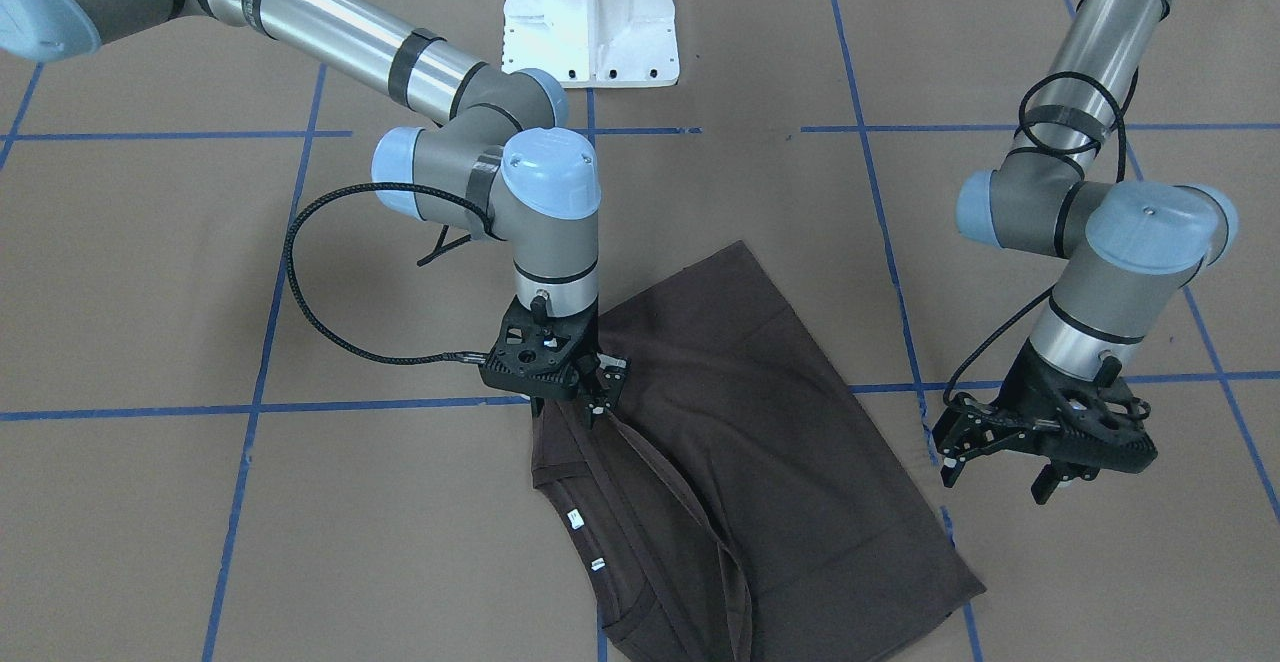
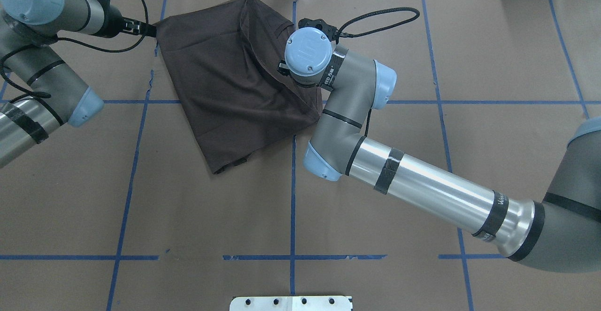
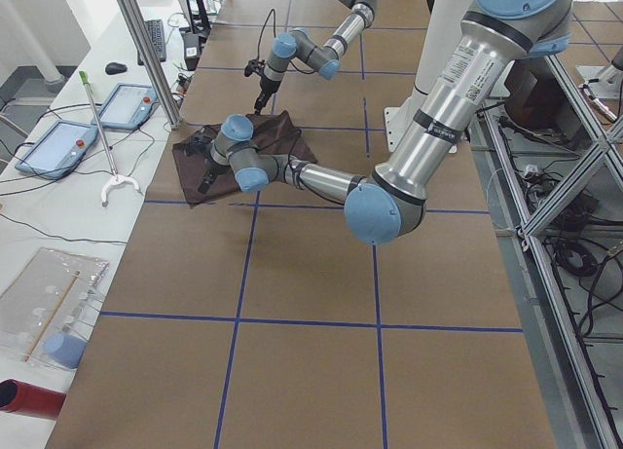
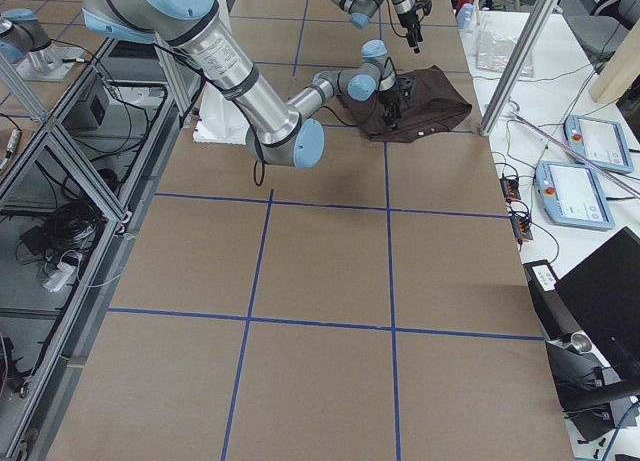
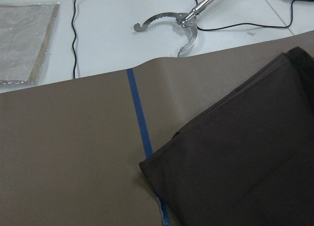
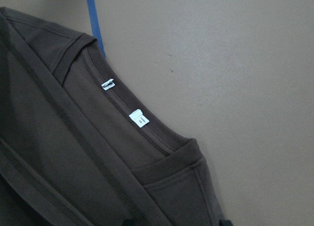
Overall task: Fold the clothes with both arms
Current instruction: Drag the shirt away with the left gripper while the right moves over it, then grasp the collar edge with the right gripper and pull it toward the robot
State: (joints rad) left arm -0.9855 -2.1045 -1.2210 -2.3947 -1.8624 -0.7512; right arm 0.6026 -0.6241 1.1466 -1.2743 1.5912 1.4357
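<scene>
The dark brown T-shirt lies partly folded on the brown paper, far middle in the overhead view. My right gripper is part open at a hem edge of the shirt. In the right wrist view the collar and its white tags lie flat below. My left gripper is open and empty, hovering just off the shirt's side edge, near a corner. The left wrist view shows that shirt corner but no fingers.
The white pedestal base stands at the robot's side of the table. Blue tape lines cross the paper. Past the far table edge lie a metal grabber tool and cables on a white bench. Tablets sit there too.
</scene>
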